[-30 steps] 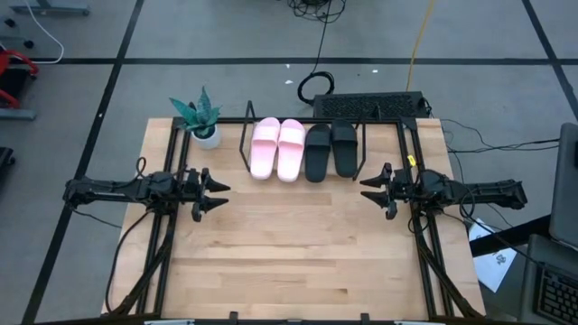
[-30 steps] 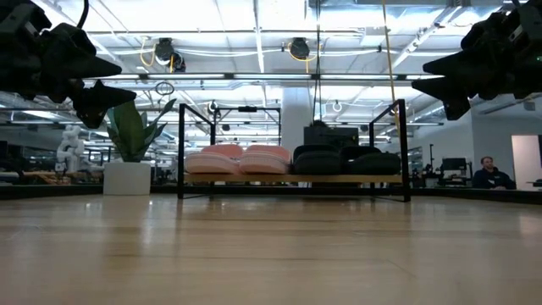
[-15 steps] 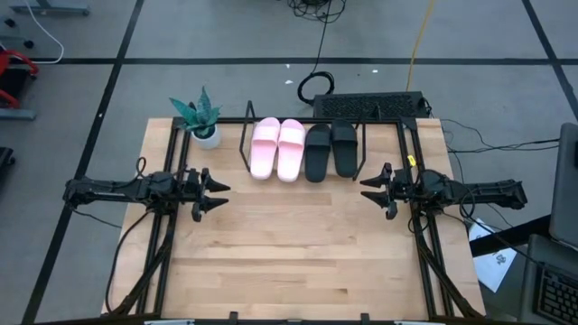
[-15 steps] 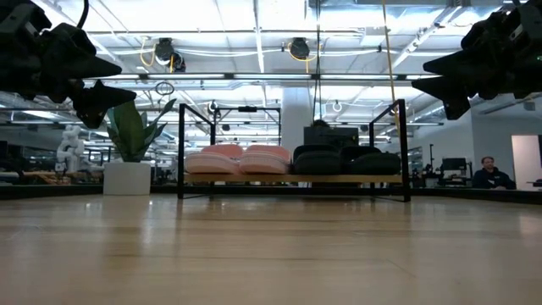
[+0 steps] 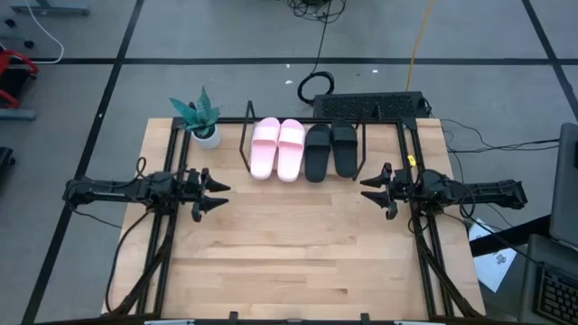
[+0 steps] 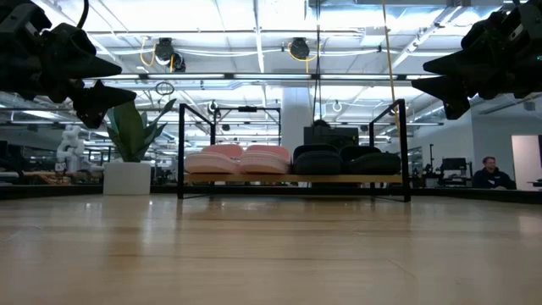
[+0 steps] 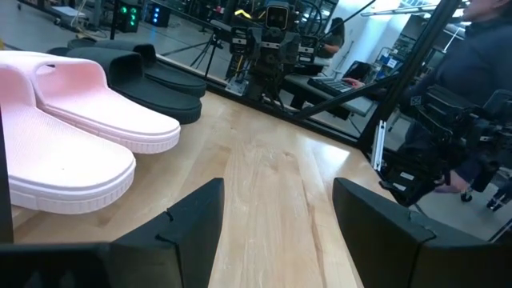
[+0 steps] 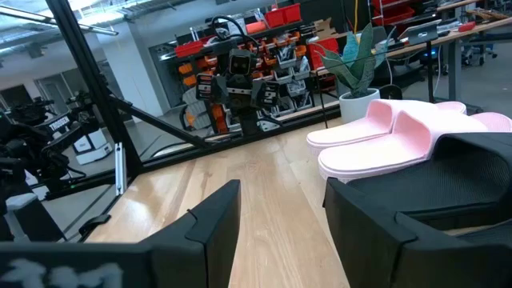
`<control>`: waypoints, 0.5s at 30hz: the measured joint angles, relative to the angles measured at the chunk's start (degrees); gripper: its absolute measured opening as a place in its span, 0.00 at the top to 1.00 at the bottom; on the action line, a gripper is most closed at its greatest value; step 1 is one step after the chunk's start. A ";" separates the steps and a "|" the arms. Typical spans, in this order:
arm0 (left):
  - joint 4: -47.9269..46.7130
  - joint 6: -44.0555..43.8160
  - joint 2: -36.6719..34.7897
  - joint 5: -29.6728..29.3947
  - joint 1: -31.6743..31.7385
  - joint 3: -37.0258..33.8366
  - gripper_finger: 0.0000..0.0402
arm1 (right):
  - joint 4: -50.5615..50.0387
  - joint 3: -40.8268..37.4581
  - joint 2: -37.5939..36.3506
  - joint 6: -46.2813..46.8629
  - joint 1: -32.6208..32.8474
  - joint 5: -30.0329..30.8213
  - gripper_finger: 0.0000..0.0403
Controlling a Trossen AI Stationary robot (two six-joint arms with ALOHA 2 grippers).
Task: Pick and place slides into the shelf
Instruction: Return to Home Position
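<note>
The two pale pink slides (image 5: 277,149), open-toe sandals with wide straps, lie side by side on the left half of the shelf (image 6: 254,179), a low rack with a light wooden board and thin black wire end frames. The two black slides (image 5: 330,150) of the same shape fill the right half, just beside the pink ones. All four lie flat, lengthwise from front to back, in one row between the end frames. The shelf stands at the middle of the back edge of the light wooden table (image 5: 289,262). A small potted plant (image 5: 200,118) with spiky green leaves in a white pot stands near the back left corner, just beside the shelf's left end frame. A dark boxy object lies beyond the back edge, behind the shelf's right end.

The left arm reaches in level over the left edge, about halfway along it. Its left pincer (image 5: 223,196) points toward the table's middle, raised above the wood and well apart from the shelf. The fingers (image 7: 192,228) are spread, released, with bare tabletop between them. The right arm mirrors it over the right edge. Its right pincer (image 5: 364,189) faces inward, raised, and near the shelf's right end without touching it. Its fingers (image 8: 212,224) are likewise parted and hold nothing. In the low view both pincers hang high at the upper corners, the shelf between them. A person (image 6: 489,173) sits far back in the room.
</note>
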 joint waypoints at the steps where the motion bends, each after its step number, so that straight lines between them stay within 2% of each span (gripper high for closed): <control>1: 0.01 -0.04 0.00 0.01 0.00 0.00 0.41 | 0.00 0.00 0.00 0.00 0.00 0.00 0.57; 15: 0.00 -1.30 0.00 -0.02 0.00 0.00 0.41 | 0.00 -0.01 0.00 -0.02 0.00 0.00 0.57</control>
